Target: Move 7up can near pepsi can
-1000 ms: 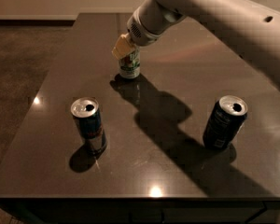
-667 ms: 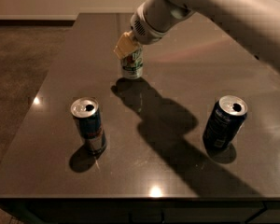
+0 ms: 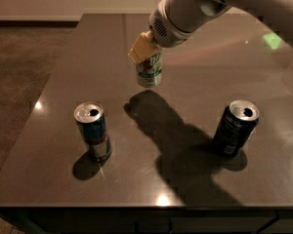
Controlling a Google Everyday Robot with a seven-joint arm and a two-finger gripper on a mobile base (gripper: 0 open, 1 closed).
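The gripper (image 3: 149, 56) is clamped on the 7up can (image 3: 150, 73), apparently held just clear of the table (image 3: 63, 96) at far centre, well apart from the pepsi can (image 3: 234, 128) at near right; carry and placement are not yet done.

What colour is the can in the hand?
White with green and red markings, camera view. The hand grips this white 7up can by its top.

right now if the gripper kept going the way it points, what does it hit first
The gripper, shut on the 7up can, points down: the can's base would likely meet the table first, though height is hard to judge.
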